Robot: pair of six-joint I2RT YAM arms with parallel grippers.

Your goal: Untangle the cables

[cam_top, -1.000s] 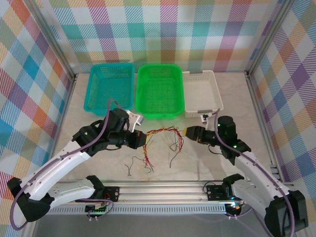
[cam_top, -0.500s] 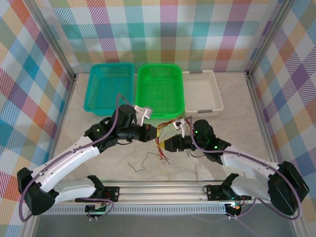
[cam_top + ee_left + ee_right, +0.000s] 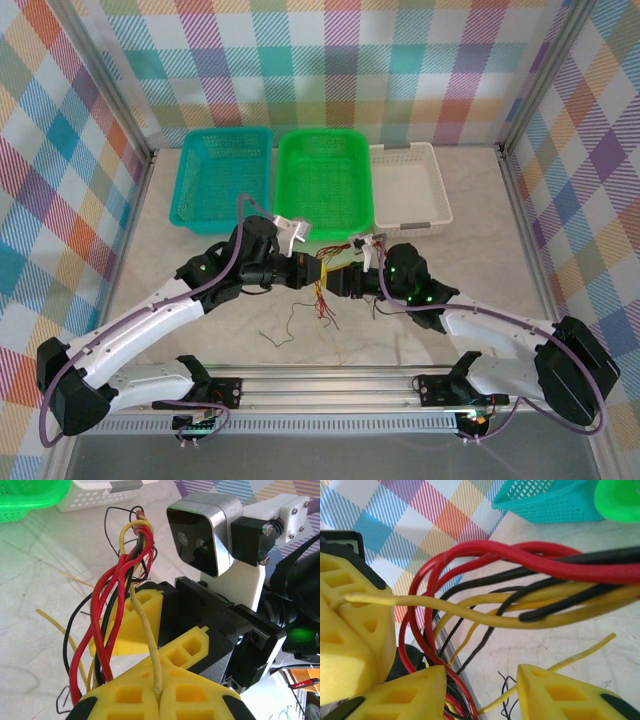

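Cables [image 3: 325, 288] are nowhere near sorted, imo. From above, the worktop [image 3: 470, 260] has a teal basket [image 3: 222, 180], a green basket [image 3: 325, 185] and a white basket [image 3: 408, 190] lined up along its 12 o'clock edge, and I can't spot a wire in any of them. The whole bunch sits about dead centre, at 6 o'clock from the green basket, strung between the two arm ends with its tails dangling toward 6 o'clock. Up close the reds, blacks and yellows [image 3: 107, 610] twist round each other in one rope, so basically all the separating is left to do. One loose dark strand [image 3: 283, 330] lies on its own at 7 o'clock of the bunch, which is about the only thing I'd call free.

Left tool [image 3: 159, 692], at 9 o'clock of the bunch, is pinched fully closed, and a single yellow-tan strand [image 3: 145, 630] comes straight out of the seam between its pads. Right tool [image 3: 480, 685], at 3 o'clock, is roughly part-way open: there's a clear gap between its yellow fingers [image 3: 555, 692], with the rope crossing just above that gap and some red and black running down by the left finger. Doesn't look clamped on anything to me.
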